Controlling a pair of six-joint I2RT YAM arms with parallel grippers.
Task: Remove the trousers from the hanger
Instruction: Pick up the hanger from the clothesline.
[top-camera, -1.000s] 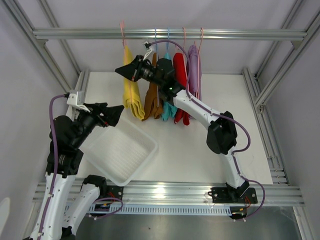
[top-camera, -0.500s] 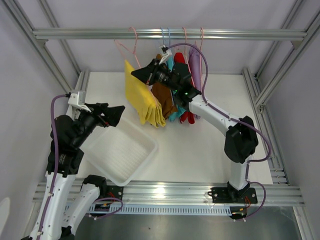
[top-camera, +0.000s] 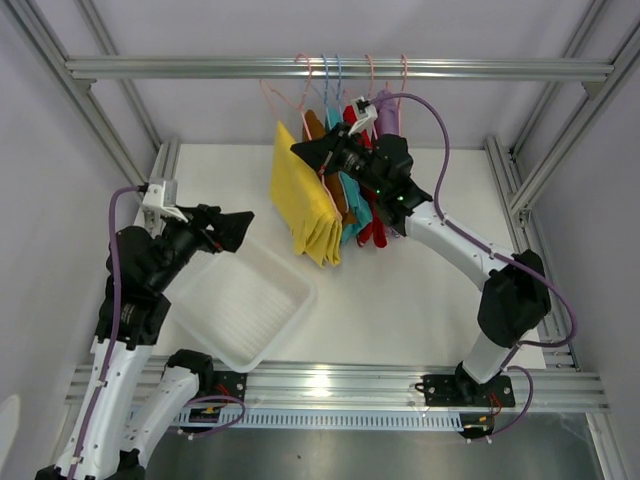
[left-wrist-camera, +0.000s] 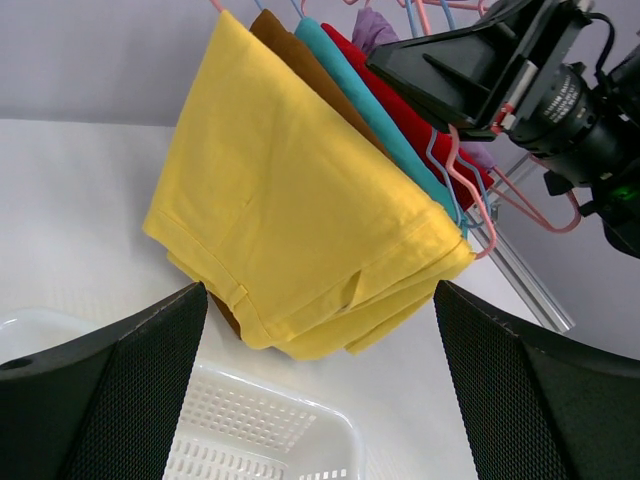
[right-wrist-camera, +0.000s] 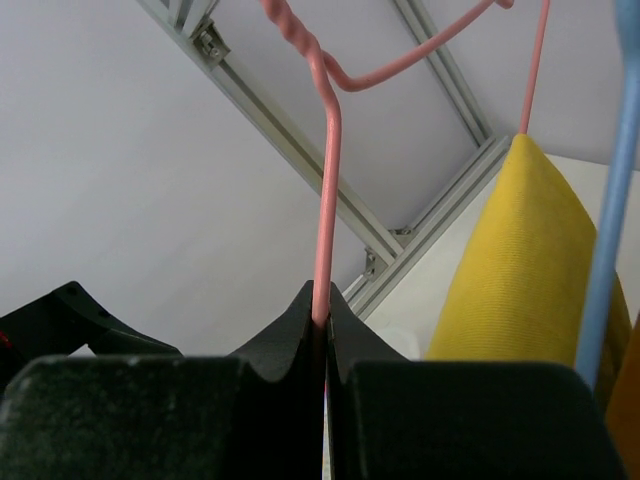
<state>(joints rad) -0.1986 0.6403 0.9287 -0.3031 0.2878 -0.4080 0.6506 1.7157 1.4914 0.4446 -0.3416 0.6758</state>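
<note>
Right fingers (top-camera: 300, 151) pinch pink hanger (right-wrist-camera: 326, 180), yellow trousers (left-wrist-camera: 300, 200) swung right; left fingers (top-camera: 232, 226) spread, empty.

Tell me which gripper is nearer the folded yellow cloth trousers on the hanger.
Right. The right gripper is shut on the pink wire hanger beside the top of the yellow trousers; the left gripper hangs open, apart, lower left, by the white plastic tray.

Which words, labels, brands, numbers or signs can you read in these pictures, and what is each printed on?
No readable text in any view.
Yellow trousers: plain, no label showing.
Pink hanger: bare wire.
White tray: no marking.
Camera lens on the right arm: any marking too small to read.
</note>
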